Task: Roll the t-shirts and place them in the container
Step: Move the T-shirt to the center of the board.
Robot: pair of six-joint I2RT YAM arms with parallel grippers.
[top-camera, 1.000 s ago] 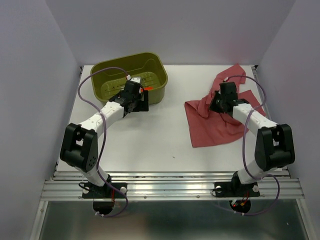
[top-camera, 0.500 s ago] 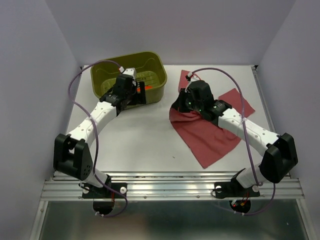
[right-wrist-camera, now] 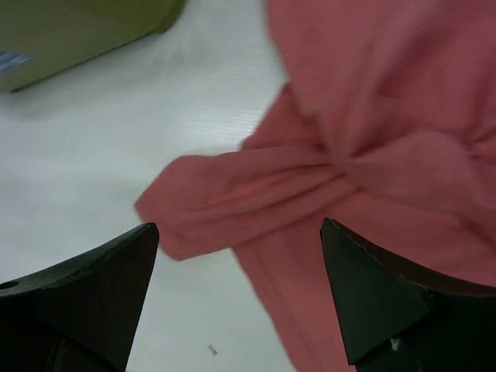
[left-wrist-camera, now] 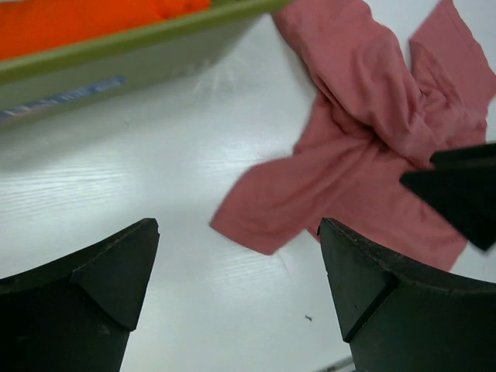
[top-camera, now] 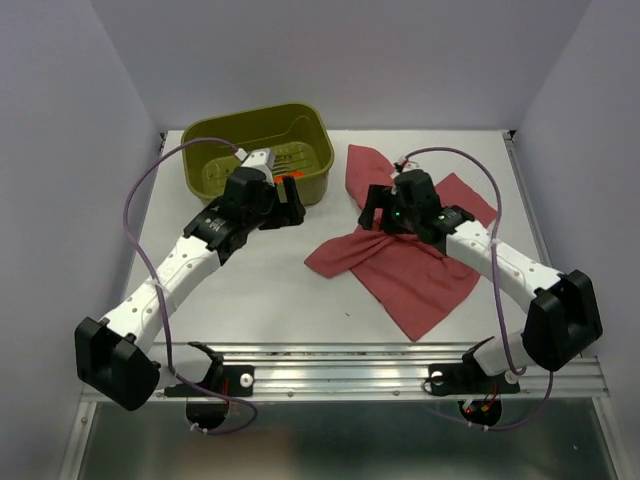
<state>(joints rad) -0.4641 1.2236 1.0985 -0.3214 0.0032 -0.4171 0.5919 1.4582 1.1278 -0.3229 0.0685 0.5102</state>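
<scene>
A muted rose-red t-shirt (top-camera: 420, 275) lies crumpled on the white table, one pointed flap reaching left. My right gripper (top-camera: 372, 208) hovers open over its bunched middle, with nothing between the fingers (right-wrist-camera: 239, 229) but cloth (right-wrist-camera: 372, 139) lying below. My left gripper (top-camera: 290, 195) is open just in front of the basket, facing the shirt (left-wrist-camera: 364, 132), with bare table between its fingers (left-wrist-camera: 239, 229). The bright orange-red t-shirt (left-wrist-camera: 77, 23) shows inside the basket in the left wrist view.
An olive-green plastic basket (top-camera: 200, 140) stands at the back left; its near wall (left-wrist-camera: 139, 58) is close to my left gripper. Grey walls close in the table on three sides. A metal rail (top-camera: 340, 375) runs along the near edge.
My right gripper dragged the rose-red shirt left toward the middle, then opened and let it go. My left arm pulled back from the basket and turned toward the shirt.
</scene>
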